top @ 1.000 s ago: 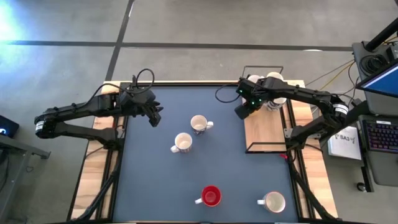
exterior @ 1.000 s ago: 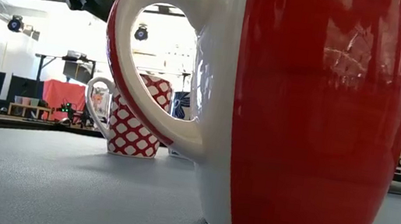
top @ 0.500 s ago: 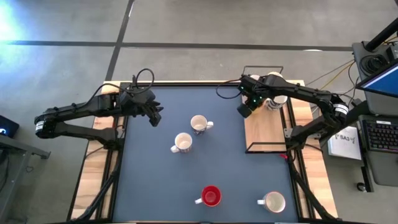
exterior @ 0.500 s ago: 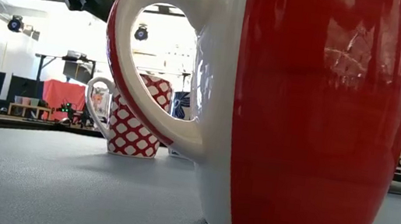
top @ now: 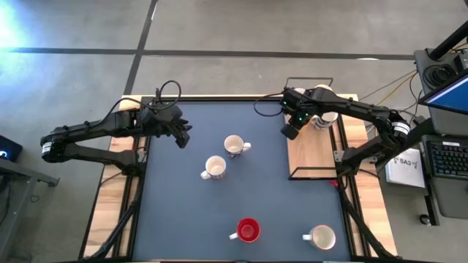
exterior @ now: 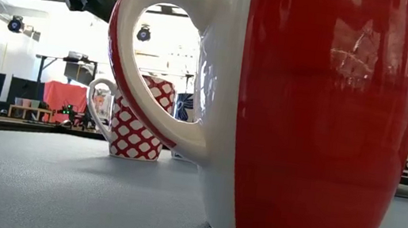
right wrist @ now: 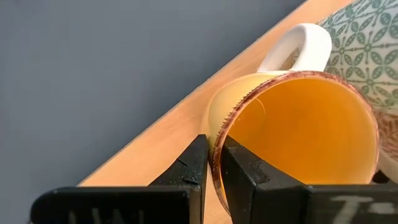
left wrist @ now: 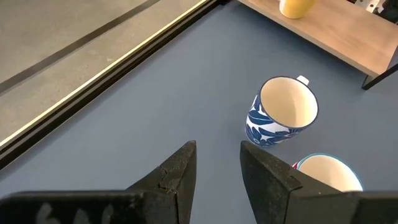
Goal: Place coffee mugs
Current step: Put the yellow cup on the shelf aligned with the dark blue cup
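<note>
Right gripper [right wrist: 211, 171] is clamped on the near rim of the orange mug [right wrist: 298, 143], one finger inside the wall and one outside, over the wooden tray [right wrist: 155, 155] at the table's back right. Against the high view of a second ago the gripper [top: 290, 130] has shifted slightly toward the tray and the mugs there; judged as the grasp just seated. The mug: glossy orange inside, pale yellow outside, cream handle on the side away from the fingers. Just beyond it, touching or nearly so, a green-patterned mug [right wrist: 367, 50]. Farther out from this gripper, on the mat: a blue-and-white mug [top: 234, 146], a red-and-white lattice mug [top: 214, 167], then the red mug [top: 248, 230] and a white mug [top: 322, 237] at the near edge. Left gripper [top: 181, 136] hovers across the table, fingers [left wrist: 177, 180] slightly parted, holding nothing, unchanged. Four mugs appear set out; more wait on the tray.
</note>
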Controlling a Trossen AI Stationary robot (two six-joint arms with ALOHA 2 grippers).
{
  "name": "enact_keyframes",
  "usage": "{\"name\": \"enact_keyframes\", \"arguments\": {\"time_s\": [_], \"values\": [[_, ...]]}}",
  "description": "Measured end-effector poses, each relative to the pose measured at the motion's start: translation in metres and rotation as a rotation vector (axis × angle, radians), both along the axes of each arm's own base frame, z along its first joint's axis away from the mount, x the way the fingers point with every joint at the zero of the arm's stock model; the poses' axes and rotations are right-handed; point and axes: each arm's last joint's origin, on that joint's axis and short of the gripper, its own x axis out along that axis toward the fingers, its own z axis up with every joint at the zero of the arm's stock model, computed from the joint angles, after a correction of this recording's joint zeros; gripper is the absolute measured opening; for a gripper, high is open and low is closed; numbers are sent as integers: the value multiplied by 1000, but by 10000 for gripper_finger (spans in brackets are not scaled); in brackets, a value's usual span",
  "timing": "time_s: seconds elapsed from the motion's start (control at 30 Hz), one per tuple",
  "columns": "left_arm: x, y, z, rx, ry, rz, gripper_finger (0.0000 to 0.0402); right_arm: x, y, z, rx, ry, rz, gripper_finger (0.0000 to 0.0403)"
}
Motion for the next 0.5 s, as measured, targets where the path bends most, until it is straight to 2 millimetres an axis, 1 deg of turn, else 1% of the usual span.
{"name": "enact_keyframes", "arguments": {"time_s": [0.2,0.5], "values": [[0,0,0,-5,-4,5,107,-1,-1,0,-17,13,16,28],[0,0,0,-7,-6,8,107,-4,-5,0,-26,26,-17,28]]}}
